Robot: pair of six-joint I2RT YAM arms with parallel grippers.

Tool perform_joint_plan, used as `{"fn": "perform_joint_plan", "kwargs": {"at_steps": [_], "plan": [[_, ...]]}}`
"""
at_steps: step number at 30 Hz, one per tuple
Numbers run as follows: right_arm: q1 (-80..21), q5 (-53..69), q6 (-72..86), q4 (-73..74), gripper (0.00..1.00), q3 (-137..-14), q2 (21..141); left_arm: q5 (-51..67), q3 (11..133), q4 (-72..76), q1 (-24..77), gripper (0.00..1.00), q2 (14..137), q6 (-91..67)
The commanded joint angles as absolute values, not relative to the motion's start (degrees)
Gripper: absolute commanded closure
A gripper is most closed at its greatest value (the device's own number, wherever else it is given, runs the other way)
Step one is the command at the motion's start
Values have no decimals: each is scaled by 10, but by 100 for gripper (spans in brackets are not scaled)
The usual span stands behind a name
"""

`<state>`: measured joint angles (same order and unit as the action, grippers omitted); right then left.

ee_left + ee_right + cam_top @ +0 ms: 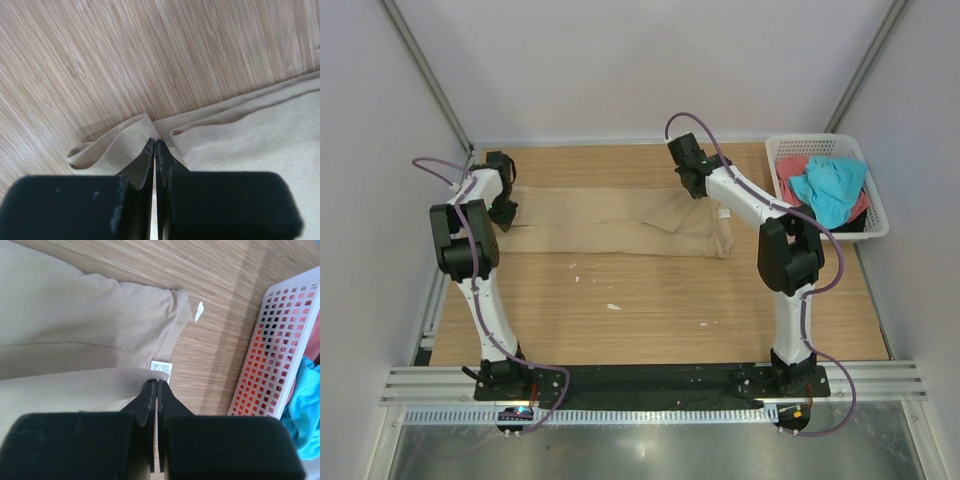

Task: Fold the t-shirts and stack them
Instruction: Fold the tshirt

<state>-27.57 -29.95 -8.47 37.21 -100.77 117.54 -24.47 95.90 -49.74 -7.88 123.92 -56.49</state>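
Note:
A tan-beige t-shirt (600,225) lies stretched left to right across the far half of the wooden table (650,310). My left gripper (503,207) is shut on its left edge; the left wrist view shows the fingertips (155,143) pinching a fold of the hem (250,130). My right gripper (692,185) is shut on a raised fold of the cloth (75,315) near the right end, just beside the white neck label (161,366). A turquoise t-shirt (830,185) and a coral-red one (790,168) lie bunched in the basket.
The white lattice basket (815,140) stands at the far right of the table, close to my right gripper; it also shows in the right wrist view (270,340). Small white scraps (613,306) lie on the wood in front of the shirt. Grey walls enclose the table.

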Motion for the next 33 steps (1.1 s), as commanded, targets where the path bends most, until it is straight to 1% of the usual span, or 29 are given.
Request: {"fn": "perform_joint_plan", "kwargs": {"at_steps": [1, 8, 19, 21, 22, 23, 24, 25, 26, 28, 29, 30, 31, 33], "plan": [[-274, -321, -88, 341, 99, -1005, 1164, -274, 971, -507, -81, 100, 1246, -581], [-271, -332, -91, 312, 99, -999, 1179, -284, 974, -513, -81, 100, 1250, -589], [-270, -305, -98, 256, 98, -993, 1189, -273, 987, -522, -82, 100, 1252, -592], [-271, -304, -94, 260, 95, -1001, 1193, -272, 990, -528, -81, 95, 1247, -590], [-271, -305, -91, 262, 89, -1003, 1192, -273, 991, -532, -81, 93, 1244, -589], [-271, -302, -82, 275, 85, -1006, 1189, -274, 991, -533, -81, 87, 1239, -586], [-272, -290, -76, 286, 79, -1018, 1187, -276, 989, -529, -81, 83, 1227, -580], [-271, -283, -67, 299, 66, -1023, 1183, -275, 988, -529, -81, 77, 1222, -577], [-271, -274, -46, 324, 62, -1033, 1173, -275, 992, -535, -81, 70, 1216, -576], [-270, -270, -12, 354, 59, -1042, 1160, -282, 994, -543, -81, 68, 1197, -570], [-269, -265, -2, 398, 59, -1047, 1152, -285, 994, -544, -81, 64, 1189, -567], [-269, -261, 61, 422, 59, -1052, 1141, -287, 991, -545, -81, 63, 1182, -561], [-268, -246, 86, 446, 59, -1049, 1131, -289, 991, -547, -79, 62, 1176, -554], [-262, -202, 126, 479, 60, -1006, 1107, -314, 982, -545, -68, 58, 1153, -520]]}}
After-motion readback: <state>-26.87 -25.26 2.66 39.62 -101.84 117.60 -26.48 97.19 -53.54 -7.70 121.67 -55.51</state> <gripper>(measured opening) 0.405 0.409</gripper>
